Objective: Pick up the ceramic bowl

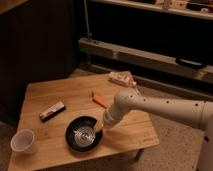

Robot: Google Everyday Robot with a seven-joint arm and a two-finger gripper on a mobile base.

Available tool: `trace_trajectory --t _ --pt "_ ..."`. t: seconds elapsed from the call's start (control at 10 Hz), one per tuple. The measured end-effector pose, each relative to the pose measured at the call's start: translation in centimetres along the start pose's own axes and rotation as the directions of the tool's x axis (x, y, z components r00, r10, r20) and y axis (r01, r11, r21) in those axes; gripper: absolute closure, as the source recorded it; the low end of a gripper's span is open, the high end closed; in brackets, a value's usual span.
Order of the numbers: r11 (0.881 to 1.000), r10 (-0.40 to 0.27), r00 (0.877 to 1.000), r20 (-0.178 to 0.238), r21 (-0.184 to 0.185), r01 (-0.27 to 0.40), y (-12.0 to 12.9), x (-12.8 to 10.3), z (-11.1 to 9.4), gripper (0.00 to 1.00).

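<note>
Nearest on the wooden counter (131,136) is a small white cup (22,141) at the front-left corner. Just right of it, the black ceramic bowl (83,134) sits flat. The gripper (100,127) is down at its right rim, though there's no telling if it's closed on it. Further back are a dark wrapped bar (52,111), an orange stick-shaped thing (99,102), and a pale packet (122,78) at the far edge.

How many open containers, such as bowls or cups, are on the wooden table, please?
2. The ceramic bowl sits near the front edge of the table, with the claw at its picture-right rim; the white cup stands at the picture-left front corner. None seems hidden.
</note>
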Motion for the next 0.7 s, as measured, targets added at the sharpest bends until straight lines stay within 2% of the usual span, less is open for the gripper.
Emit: trace_trajectory --t 0.3,0.4,0.7 --pt "1.000 0.009 1.000 0.020 0.029 -0.009 0.5 -0.1 1.8 0.43" --pt "0.999 0.009 1.000 0.023 0.037 -0.010 0.6 0.0 2.0 0.49" --pt "0.999 -0.004 0.999 0.036 0.052 0.002 0.2 0.8 2.8 0.81"
